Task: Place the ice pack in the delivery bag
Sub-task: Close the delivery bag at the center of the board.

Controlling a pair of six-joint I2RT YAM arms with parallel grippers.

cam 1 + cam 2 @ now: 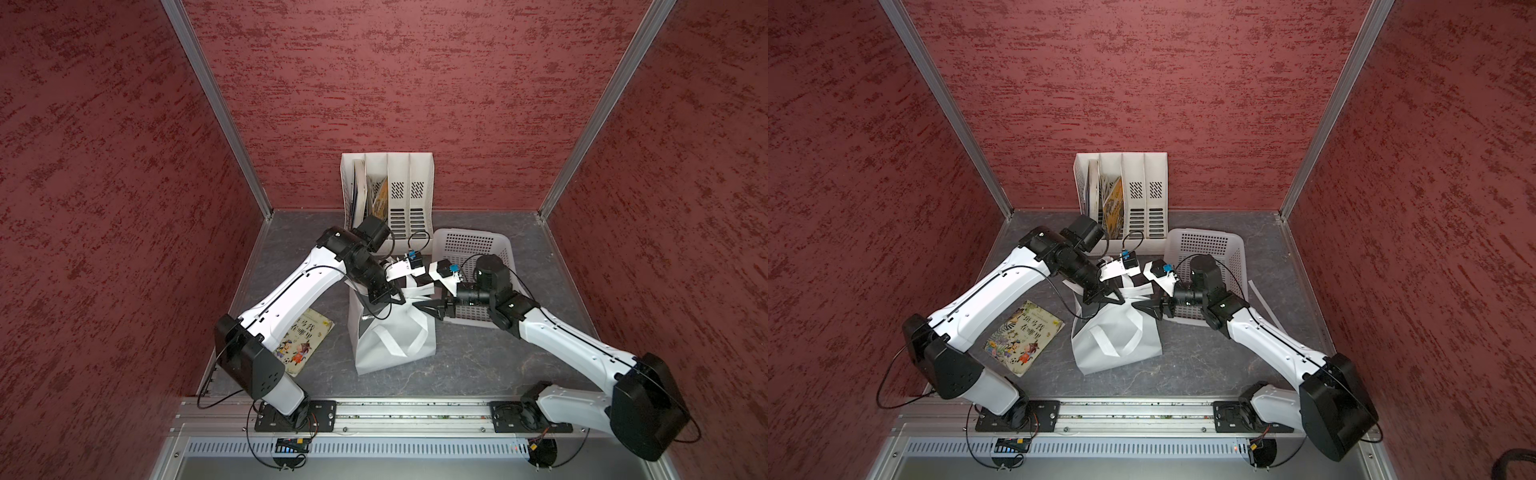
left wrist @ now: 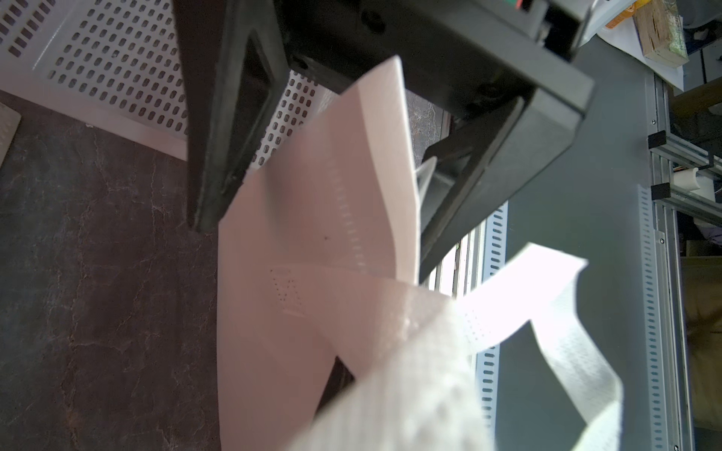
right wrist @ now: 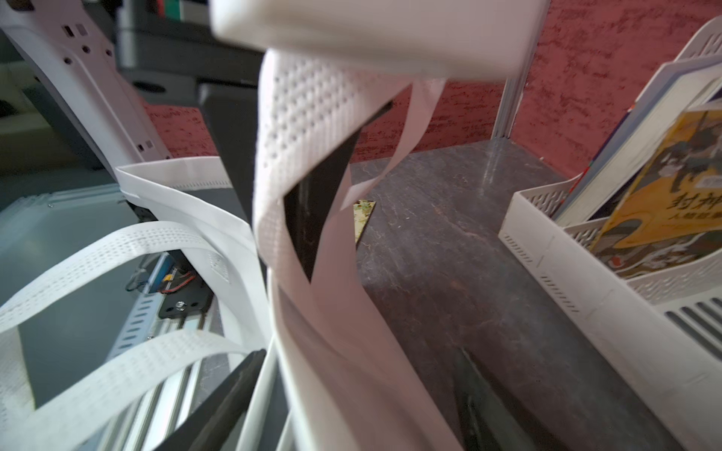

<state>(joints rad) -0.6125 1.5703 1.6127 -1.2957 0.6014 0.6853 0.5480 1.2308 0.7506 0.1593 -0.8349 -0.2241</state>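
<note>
White fabric at the top rim of the delivery bag (image 1: 390, 349), upright on the desk (image 1: 478, 365), is pinched by the left end effector (image 1: 397, 300). The right end effector (image 1: 426, 311) sits just at 3 o'clock from the mouth, jaws parted, clamping nothing. No ice pack shows in any view, so its bearing cannot be told.

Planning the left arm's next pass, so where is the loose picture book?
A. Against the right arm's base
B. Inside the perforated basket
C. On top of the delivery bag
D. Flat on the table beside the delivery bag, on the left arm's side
D: in a top view the picture book lies flat on the table, partly under the left arm, beside the delivery bag.
</note>
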